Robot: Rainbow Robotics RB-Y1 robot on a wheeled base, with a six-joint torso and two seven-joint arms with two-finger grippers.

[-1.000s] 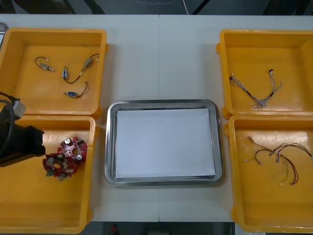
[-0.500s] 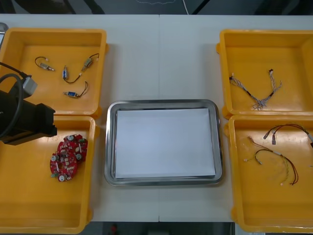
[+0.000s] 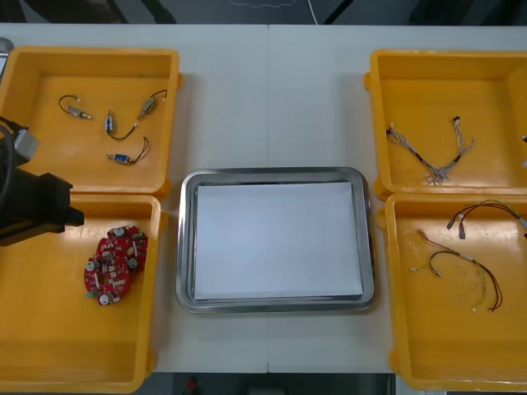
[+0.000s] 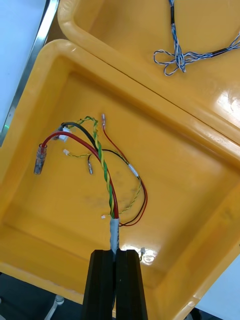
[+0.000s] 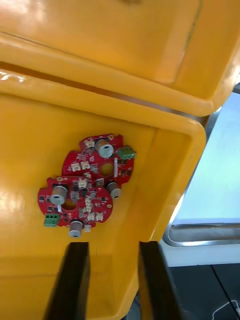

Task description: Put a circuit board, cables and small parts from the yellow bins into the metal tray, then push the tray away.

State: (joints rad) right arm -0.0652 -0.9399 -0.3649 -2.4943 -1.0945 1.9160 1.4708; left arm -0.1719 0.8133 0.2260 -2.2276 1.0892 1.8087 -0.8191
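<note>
**Right hand on cable bundle, left hand open by boards**

Right hand (image 4: 114, 254): fingers almost together, clamped on the taped end of a cable bundle (image 4: 100, 160) of red, black and twisted yellow-green strands. The strands fan out from the fingers over the lower-right bin (image 3: 445, 346). In the front view the bundle arcs in from the right edge of the frame, across the upper part of that bin. Cannot tell whether its free ends touch the bin floor. A thinner cable (image 3: 461, 267) lies on the floor of the same bin, below the bundle in the frame.

Left hand (image 5: 114, 247): fingers apart, nothing between them. Two red boards (image 5: 87, 187) lie just beyond the fingertips, overlapping, and the hand is not touching them. In the front view the left arm (image 3: 33, 216) sits at the left edge, mid-frame, over the seam between the two left bins. The boards are at lower left of the frame, in the lower-left bin (image 3: 74, 346), near its tray side.

Tray (image 3: 186, 239): centre of the frame, on the desk (image 3: 272, 99) between the bins, white inside.

Other stock: small parts (image 3: 111, 123) with dark leads in the upper-left bin (image 3: 33, 169). A blue-white cable (image 3: 432, 156) lies in the upper-right bin (image 3: 428, 90).
</note>
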